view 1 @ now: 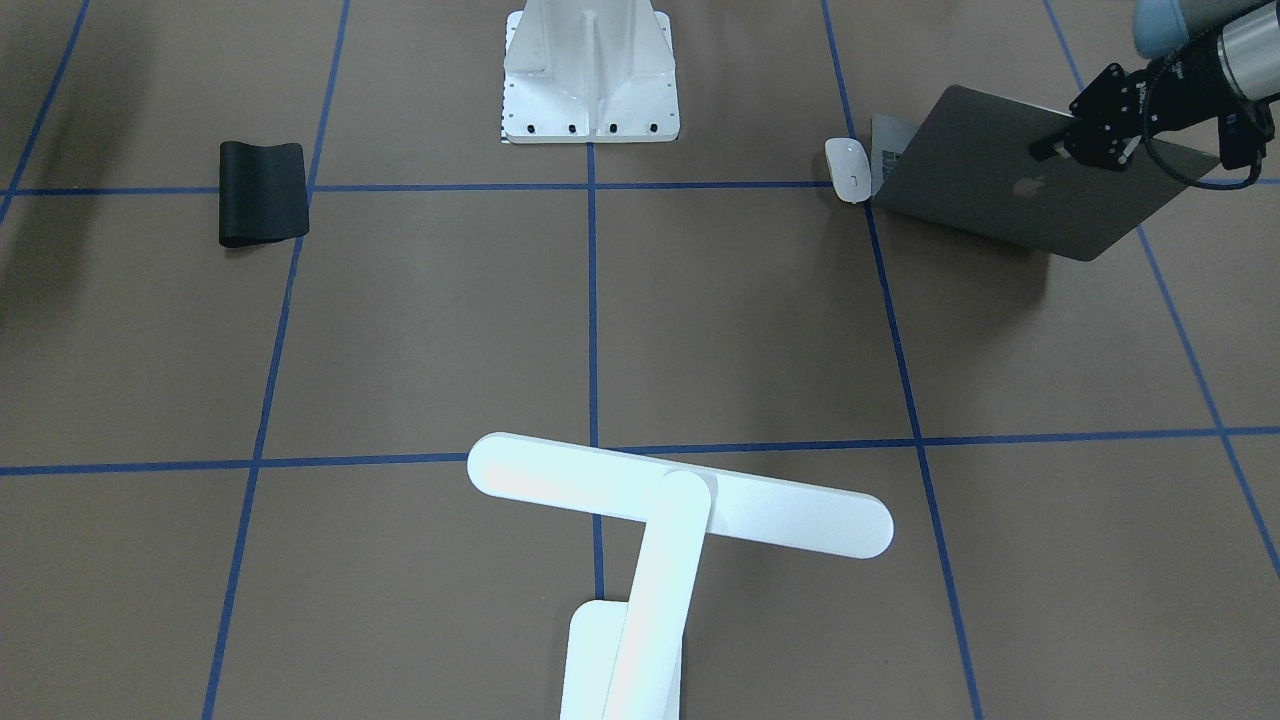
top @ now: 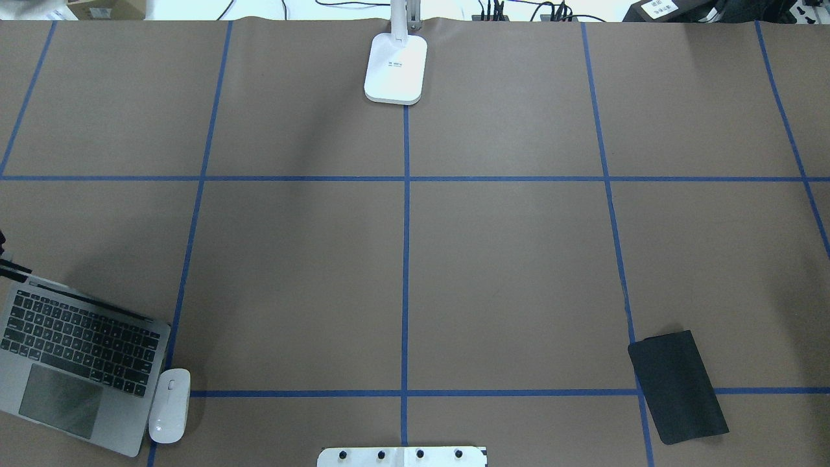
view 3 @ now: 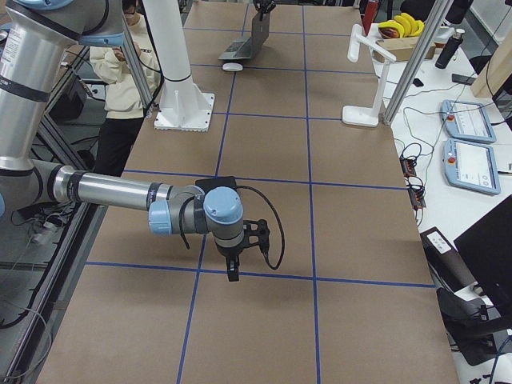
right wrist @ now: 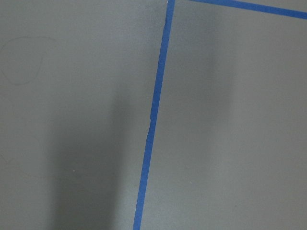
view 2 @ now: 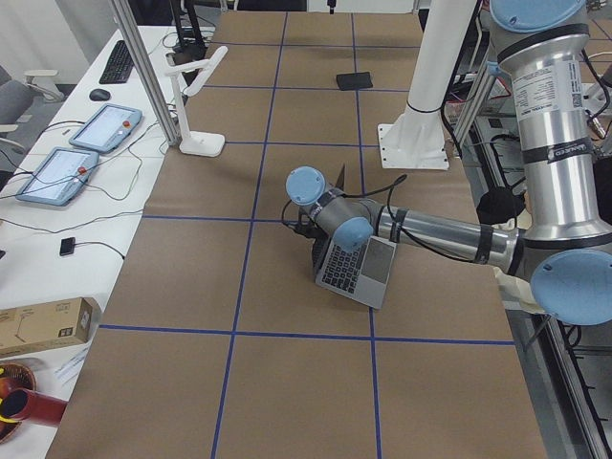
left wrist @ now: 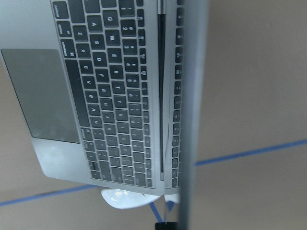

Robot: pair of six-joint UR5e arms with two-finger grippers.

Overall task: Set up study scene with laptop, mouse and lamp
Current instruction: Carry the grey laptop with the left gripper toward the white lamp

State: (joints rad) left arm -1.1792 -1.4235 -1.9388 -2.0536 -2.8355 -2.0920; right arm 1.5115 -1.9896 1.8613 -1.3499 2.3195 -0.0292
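The space-grey laptop (view 1: 1010, 190) stands open at my left near corner, its keyboard visible from overhead (top: 71, 363) and in the left wrist view (left wrist: 110, 86). My left gripper (view 1: 1050, 148) is shut on the top edge of its raised lid. The white mouse (view 1: 848, 170) lies on the table right beside the laptop's base (top: 170, 405). The white lamp (view 1: 680, 495) stands at the far middle edge, and its base shows in the overhead view (top: 395, 68). My right gripper (view 3: 233, 272) points down above bare table near the black mat. It is open.
A flat black mat (top: 677, 386) lies at the near right. The white bolted pedestal (top: 402, 457) stands at the near middle edge. Blue tape lines divide the brown table. Tablets and cables lie beyond the far edge.
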